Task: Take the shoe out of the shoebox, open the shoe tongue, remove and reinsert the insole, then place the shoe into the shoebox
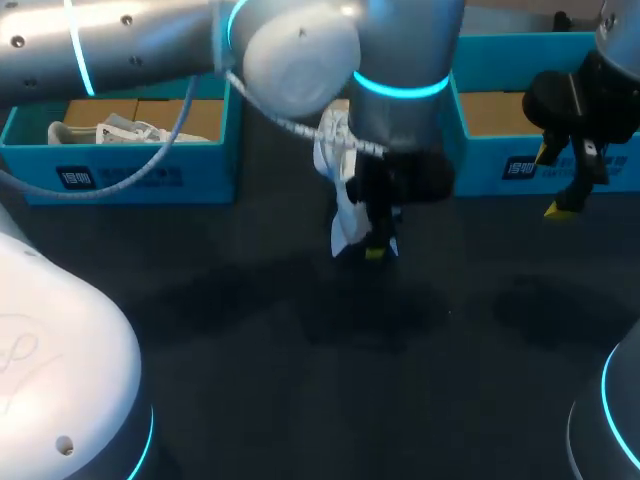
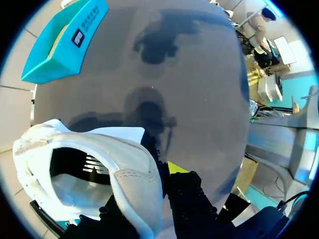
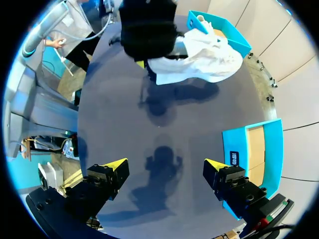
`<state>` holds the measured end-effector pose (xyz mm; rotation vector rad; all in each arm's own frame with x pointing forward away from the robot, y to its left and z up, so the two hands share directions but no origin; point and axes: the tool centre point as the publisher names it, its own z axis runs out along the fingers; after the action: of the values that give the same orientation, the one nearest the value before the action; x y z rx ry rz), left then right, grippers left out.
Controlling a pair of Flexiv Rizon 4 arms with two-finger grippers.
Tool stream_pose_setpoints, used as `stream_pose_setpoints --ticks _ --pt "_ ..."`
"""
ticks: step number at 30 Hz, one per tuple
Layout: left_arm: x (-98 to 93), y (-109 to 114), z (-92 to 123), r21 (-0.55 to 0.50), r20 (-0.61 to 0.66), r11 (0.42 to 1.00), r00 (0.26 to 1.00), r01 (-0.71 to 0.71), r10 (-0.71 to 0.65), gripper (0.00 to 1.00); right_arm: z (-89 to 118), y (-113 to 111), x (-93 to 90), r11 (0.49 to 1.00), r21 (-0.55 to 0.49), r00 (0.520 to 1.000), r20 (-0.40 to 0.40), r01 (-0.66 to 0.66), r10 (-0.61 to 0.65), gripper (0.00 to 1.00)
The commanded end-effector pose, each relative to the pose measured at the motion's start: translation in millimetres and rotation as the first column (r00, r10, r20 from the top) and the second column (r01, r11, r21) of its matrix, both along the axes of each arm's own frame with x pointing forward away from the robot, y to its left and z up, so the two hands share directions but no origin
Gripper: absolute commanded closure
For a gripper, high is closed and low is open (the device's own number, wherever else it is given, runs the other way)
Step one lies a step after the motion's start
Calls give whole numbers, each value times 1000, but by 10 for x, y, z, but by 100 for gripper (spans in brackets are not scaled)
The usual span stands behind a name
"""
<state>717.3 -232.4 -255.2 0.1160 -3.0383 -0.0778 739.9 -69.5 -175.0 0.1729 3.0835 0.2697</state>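
A white shoe (image 1: 337, 185) hangs over the middle of the dark table, held up by my left gripper (image 1: 376, 248), which reaches in past the centre. In the left wrist view that gripper (image 2: 160, 175) is shut on the shoe (image 2: 124, 179) at the rim of its opening; one yellow fingertip (image 2: 174, 167) shows outside the wall, the other is hidden. The shoe's inside is in shadow. My right gripper (image 1: 563, 182) hovers open and empty by the right shoebox (image 1: 500, 160). From the right wrist view, the gripper (image 3: 163, 167) sees the shoe (image 3: 204, 57) well ahead of it.
A second blue shoebox (image 1: 120, 175) stands at the back left with another white shoe (image 1: 110, 130) in it. The right box (image 3: 251, 147) lies just beside my right gripper's finger. Dark bare table (image 1: 330, 380) spreads in front.
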Motion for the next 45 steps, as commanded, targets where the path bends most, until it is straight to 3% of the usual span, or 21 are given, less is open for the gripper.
stream_pose_setpoints --ticks 1,9,20,32,45 --pt "62 111 411 -21 -4 1000 1000 7 -7 100 -4 12 13 1000 -3 1000 -2 1 -1 0" --pt "61 198 761 -59 -17 997 998 54 -56 100 -4 12 13 1000 -3 1000 -2 1 -1 0" --pt "-24 316 780 -44 3 995 996 93 -93 100 -4 12 13 1000 -3 1000 -2 1 -1 0" --pt "369 773 900 -38 -5 990 991 135 -135 100 -4 12 13 1000 -3 1000 -2 1 -1 0" --pt "956 1739 941 -11 -26 989 988 149 -149 100 -4 12 13 1000 -3 1000 -2 1 -1 0"
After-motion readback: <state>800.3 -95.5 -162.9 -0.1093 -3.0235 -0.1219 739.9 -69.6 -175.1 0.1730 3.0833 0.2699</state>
